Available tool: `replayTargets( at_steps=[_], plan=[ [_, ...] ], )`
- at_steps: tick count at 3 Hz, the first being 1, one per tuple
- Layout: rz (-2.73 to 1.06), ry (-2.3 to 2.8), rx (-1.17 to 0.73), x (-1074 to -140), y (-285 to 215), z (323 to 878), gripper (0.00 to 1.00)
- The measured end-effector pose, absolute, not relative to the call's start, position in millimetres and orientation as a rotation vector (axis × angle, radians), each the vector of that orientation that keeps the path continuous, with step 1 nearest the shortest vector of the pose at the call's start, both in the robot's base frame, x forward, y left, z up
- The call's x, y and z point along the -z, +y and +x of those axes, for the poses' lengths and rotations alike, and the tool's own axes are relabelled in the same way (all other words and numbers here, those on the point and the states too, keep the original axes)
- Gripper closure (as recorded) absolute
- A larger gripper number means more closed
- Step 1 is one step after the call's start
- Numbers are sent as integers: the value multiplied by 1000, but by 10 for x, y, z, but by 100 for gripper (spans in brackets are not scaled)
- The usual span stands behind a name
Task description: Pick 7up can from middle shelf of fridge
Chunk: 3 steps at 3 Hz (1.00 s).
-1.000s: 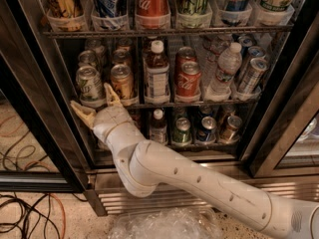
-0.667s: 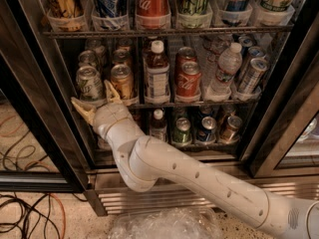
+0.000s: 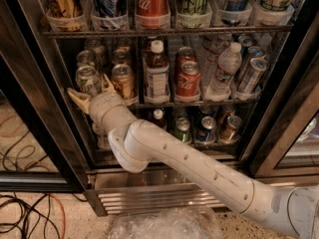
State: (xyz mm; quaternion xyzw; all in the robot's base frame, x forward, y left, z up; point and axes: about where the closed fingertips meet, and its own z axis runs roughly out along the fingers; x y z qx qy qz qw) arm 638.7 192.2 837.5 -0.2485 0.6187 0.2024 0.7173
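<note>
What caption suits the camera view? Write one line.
Open gripper at the 7up can, left end of the fridge's middle shelf.

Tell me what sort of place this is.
Probably a shop, canteen or office break area: a commercial fridge with glass doors, wire shelves packed with drinks like the 7up can and Coca-Cola can, cables on the floor. The gripper is open at the 7up can on the middle shelf.

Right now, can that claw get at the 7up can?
Probably yes. The claw is open right in front of the 7up can, a finger toward either side, nothing between. The gold-brown can close beside it leaves little room.
</note>
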Motion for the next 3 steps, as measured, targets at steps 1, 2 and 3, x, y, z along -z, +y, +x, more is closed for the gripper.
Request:
replayTargets(
  at_steps=[1, 2, 3],
  plan=[
    [-552, 1369, -450, -8373, 1958, 6426, 35],
    [-552, 1369, -450, -8373, 1958, 6426, 54],
    [-552, 1369, -450, -8373, 1958, 6426, 77]
  ],
)
